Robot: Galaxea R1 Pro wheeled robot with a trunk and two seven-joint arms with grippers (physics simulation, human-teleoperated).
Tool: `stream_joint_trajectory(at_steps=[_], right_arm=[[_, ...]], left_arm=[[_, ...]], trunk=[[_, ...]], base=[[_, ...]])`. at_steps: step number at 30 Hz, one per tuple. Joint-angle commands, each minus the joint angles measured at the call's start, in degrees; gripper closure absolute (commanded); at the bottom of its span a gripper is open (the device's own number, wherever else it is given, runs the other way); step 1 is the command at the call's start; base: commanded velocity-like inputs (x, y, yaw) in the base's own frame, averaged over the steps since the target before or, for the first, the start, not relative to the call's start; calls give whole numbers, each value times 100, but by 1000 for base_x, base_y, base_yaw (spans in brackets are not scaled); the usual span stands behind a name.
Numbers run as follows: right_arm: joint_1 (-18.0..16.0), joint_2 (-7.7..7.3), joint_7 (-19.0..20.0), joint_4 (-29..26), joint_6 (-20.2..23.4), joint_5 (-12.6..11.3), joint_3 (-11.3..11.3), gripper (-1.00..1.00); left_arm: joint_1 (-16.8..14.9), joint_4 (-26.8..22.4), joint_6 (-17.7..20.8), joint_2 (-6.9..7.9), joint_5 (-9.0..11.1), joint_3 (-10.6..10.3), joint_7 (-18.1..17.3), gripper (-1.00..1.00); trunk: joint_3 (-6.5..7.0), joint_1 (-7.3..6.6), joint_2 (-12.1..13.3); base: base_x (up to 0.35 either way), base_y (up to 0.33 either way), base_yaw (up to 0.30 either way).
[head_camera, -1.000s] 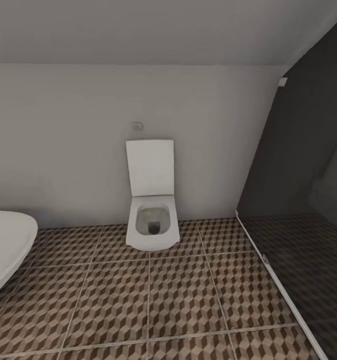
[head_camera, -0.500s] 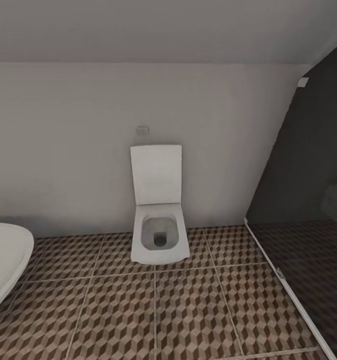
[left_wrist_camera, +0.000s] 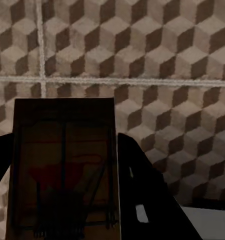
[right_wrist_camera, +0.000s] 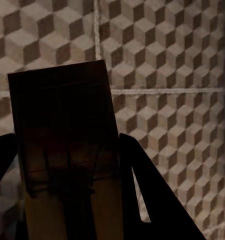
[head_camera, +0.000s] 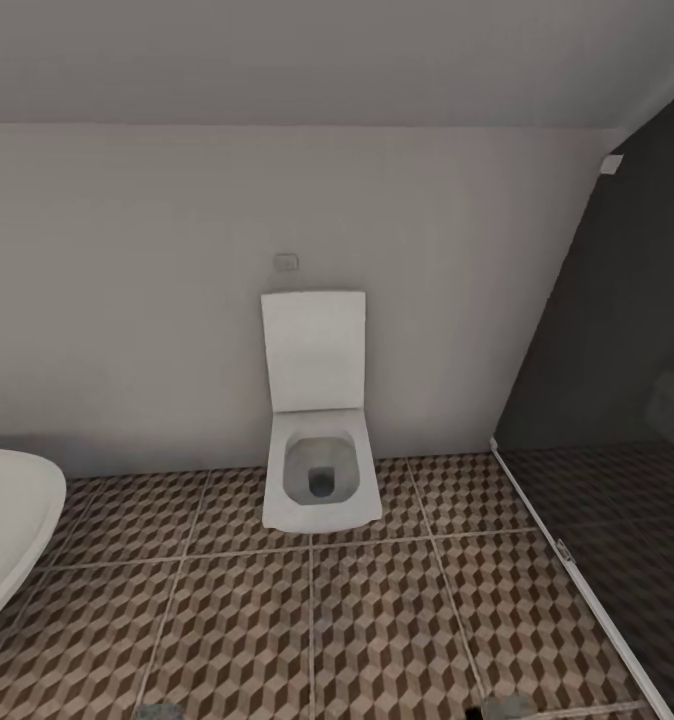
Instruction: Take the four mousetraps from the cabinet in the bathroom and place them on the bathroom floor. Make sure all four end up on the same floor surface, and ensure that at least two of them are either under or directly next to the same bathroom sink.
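Head view nearly settled since a moment ago, facing square white toilet [head_camera: 319, 470] on cube-patterned brown tiled floor [head_camera: 377, 620]. Dark flat rectangular mousetrap [left_wrist_camera: 62, 170] clamped in left gripper [left_wrist_camera: 67, 200], another mousetrap [right_wrist_camera: 67, 150] in right gripper [right_wrist_camera: 67, 210]. Sink unseen; probably no more driving before placing.

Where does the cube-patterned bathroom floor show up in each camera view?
Head view: the bathroom floor fills the lower part, running up to the toilet and the wall.
Left wrist view: the floor is the backdrop behind the close-up mousetrap.
Right wrist view: the floor lies behind the second mousetrap.
Shared landmark: the pale grout lines between tiles.
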Motion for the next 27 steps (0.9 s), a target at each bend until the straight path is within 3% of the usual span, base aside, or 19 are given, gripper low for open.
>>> stream_joint_trajectory(at_steps=[1, 3, 4, 5, 9, 15, 18, 23, 27], right_arm=[[-185, 5, -240, -6, 350, -26, 0, 100], [-449, 6, -424, -39, 842, -21, 1, 100], [-738, 11, -521, -117, 1181, -22, 1, 100], [-1067, 14, -569, -199, 1388, -33, 1, 100], [-1801, 17, -606, -274, 1978, -44, 1, 100], [-2719, 25, -617, -295, 2437, -41, 1, 100], [-3179, 25, -611, -294, 2648, -41, 1, 100], [-3397, 25, -582, -368, 2953, -26, 1, 100], [-3416, 29, -515, -729, 3009, -12, 32, 100]], left_arm=[[-10, 209, 49, -79, 27, 141, 41, 100], [-37, 592, 313, -200, 30, 350, 41, 100], [-129, 966, 740, -364, 29, 462, 44, 100], [-353, 1250, 1235, -619, 22, 509, 52, 100], [-1037, 1497, 1971, -986, 6, 546, 58, 100], [-1997, 1543, 2675, -1049, 1, 553, 60, 100], [-2251, 1548, 2772, -1046, 1, 553, 66, 100], [-2661, 1552, 2798, -877, 7, 553, 495, 100], [-2886, 1549, 2794, -850, 9, 553, 733, 100]], trunk=[[-6, 0, -3], [-6, 0, -3], [-6, 0, -3], [-6, 0, -3], [-6, 0, -3], [-6, 0, -3], [-6, 0, -3], [-6, 0, -3], [-6, 0, -3]], base=[[0, 0, 0], [0, 0, 0], [0, 0, 0], [0, 0, 0], [0, 0, 0], [0, 0, 0], [0, 0, 0], [0, 0, 0], [0, 0, 0]])
